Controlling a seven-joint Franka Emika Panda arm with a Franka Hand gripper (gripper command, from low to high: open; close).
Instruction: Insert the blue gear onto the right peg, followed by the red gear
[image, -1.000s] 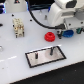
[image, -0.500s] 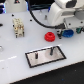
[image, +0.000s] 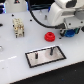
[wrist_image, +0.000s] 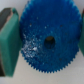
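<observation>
The blue gear (wrist_image: 48, 40) fills the wrist view, toothed rim and centre hole showing, between two teal finger pads (wrist_image: 8, 45) that touch its rim on both sides. In the exterior view my gripper (image: 67, 32) is low over the table at the right, with only blue bits of the gear (image: 62, 34) showing under it. The red gear (image: 49, 36) lies on the table just to the exterior view's left of the gripper. The grey black-edged plate (image: 44, 60) lies nearer the front. The dark right peg (image: 50, 50) stands on it, and a paler, shorter pin (image: 36, 57) stands further left.
A beige bracket-like fixture (image: 18, 27) stands at the back left. A black cable (image: 36, 20) hangs from the arm over the back of the table. Dark equipment sits along the far edge.
</observation>
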